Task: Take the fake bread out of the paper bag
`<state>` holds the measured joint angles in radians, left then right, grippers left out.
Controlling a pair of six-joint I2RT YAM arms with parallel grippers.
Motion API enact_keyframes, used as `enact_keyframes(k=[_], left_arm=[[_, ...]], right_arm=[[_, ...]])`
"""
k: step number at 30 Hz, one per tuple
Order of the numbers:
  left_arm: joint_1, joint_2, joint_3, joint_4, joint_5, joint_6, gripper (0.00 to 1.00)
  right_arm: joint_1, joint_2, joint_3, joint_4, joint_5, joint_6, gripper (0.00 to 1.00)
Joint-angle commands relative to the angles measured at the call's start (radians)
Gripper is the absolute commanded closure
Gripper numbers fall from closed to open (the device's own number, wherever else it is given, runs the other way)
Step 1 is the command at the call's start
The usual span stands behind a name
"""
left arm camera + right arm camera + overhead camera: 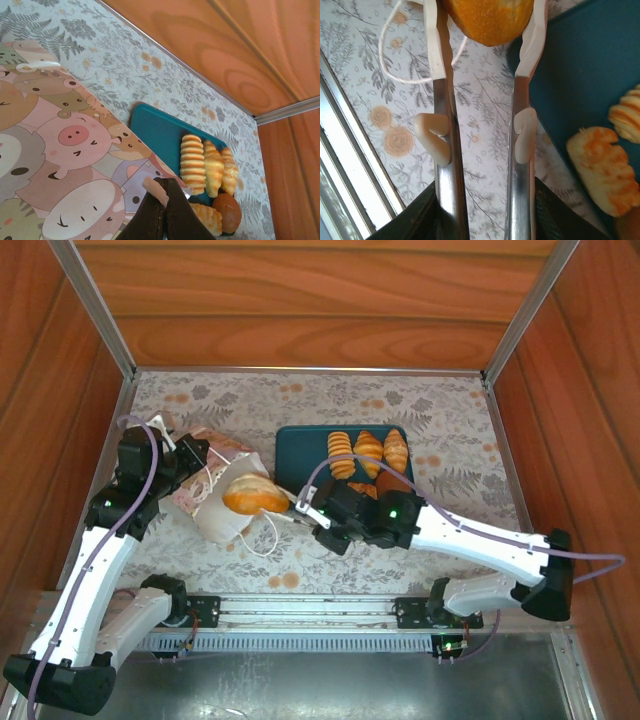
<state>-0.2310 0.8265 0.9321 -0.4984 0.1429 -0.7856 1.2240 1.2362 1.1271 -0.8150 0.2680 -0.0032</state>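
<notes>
At the mouth of the paper bag point(212, 515), lying on its side on the flowered table point(450, 410), the right gripper point(293, 510) clamps an oval loaf point(252, 496) between its 2 fingers, just beside the teal tray point(296, 445). The left gripper point(196, 455) is pinched tight on one of the bag's string handles. 5 pastries point(210, 170) sit on the tray, among them a ridged roll point(341, 454) and a dark bun point(227, 210).

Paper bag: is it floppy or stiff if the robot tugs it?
Probably floppy: the paper bag lies slumped on its side, its mouth creased. Likely light and easily dragged, which may be why the left gripper pinches its string handle.
</notes>
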Motion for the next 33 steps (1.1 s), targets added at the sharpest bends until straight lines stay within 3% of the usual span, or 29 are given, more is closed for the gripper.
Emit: enact_keyframes(k=[1,9,15,24,33], left_arm=[[0.005,-0.006,0.03,0.008,-0.05,0.005,1.0],[0.005,-0.026,0.021,0.009,-0.085,0.005,1.0],[0.005,-0.039,0.017,0.007,-0.082,0.002,1.0],[0.005,-0.044,0.017,0.008,-0.052,-0.001,1.0],[0.005,-0.047,0.017,0.007,-0.033,0.003,1.0]], right_arm=[[0.003,-0.071,-0.011,-0.04,0.101,-0.028,0.59],[-0.062,-0.193,-0.034,-0.068,0.181,-0.05,0.59],[-0.177,-0.219,-0.085,0.008,0.111,-0.047,0.59],[-0.345,-0.079,-0.081,0.082,-0.035,-0.092,0.58],[-0.408,0.148,-0.012,0.12,-0.056,-0.123,0.58]])
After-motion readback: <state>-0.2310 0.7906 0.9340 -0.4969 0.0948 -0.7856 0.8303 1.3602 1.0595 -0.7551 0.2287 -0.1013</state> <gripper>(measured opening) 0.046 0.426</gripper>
